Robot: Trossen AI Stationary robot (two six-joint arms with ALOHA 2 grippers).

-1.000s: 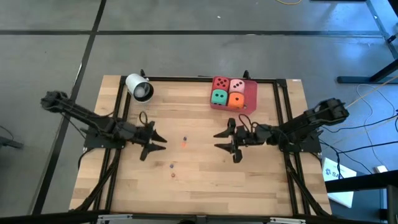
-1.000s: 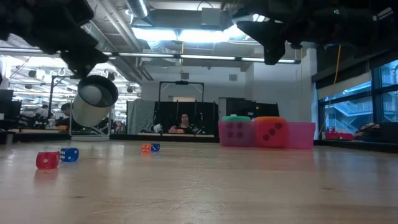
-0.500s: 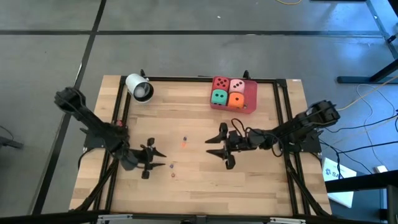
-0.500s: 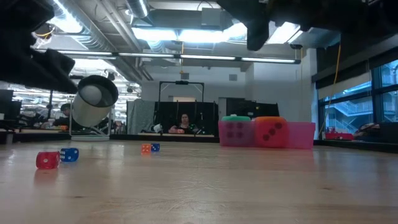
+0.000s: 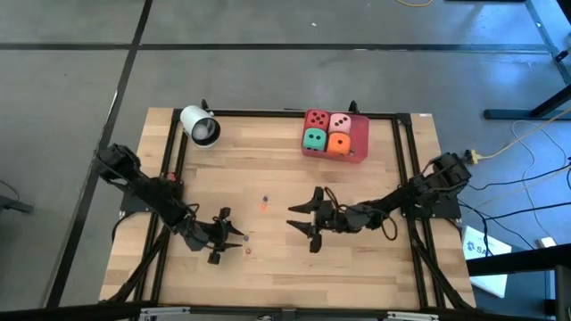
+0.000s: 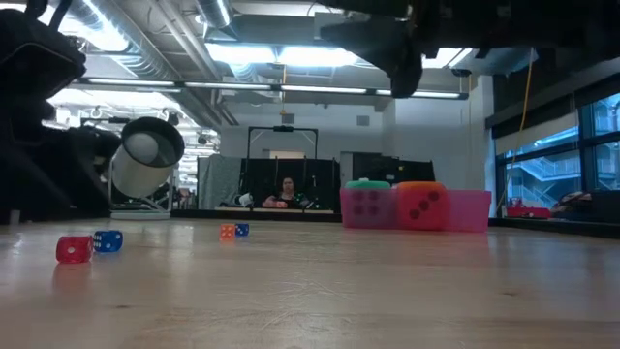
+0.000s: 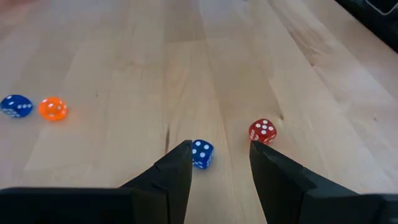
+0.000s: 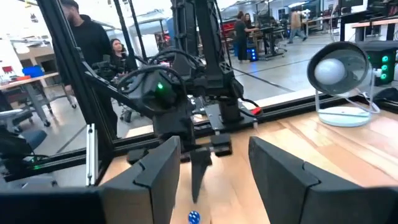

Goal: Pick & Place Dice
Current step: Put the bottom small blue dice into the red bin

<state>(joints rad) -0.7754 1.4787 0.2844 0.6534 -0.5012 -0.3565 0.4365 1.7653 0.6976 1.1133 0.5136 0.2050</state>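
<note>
1. The four large dice (image 5: 326, 131), red, pink, green and orange, sit together in a pink tray (image 5: 359, 143) at the table's far edge.
2. The left gripper (image 5: 225, 242) hangs low near the front, fingers spread, just beside a small blue die (image 7: 201, 153) and a small red die (image 7: 263, 130).
3. The right gripper (image 5: 302, 220), fingers spread and empty, hovers mid-table.

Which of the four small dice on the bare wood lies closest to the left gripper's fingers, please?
The blue die beside the red one: it sits just ahead of the left gripper, by one fingertip; the other blue and orange dice lie farther off.
</note>
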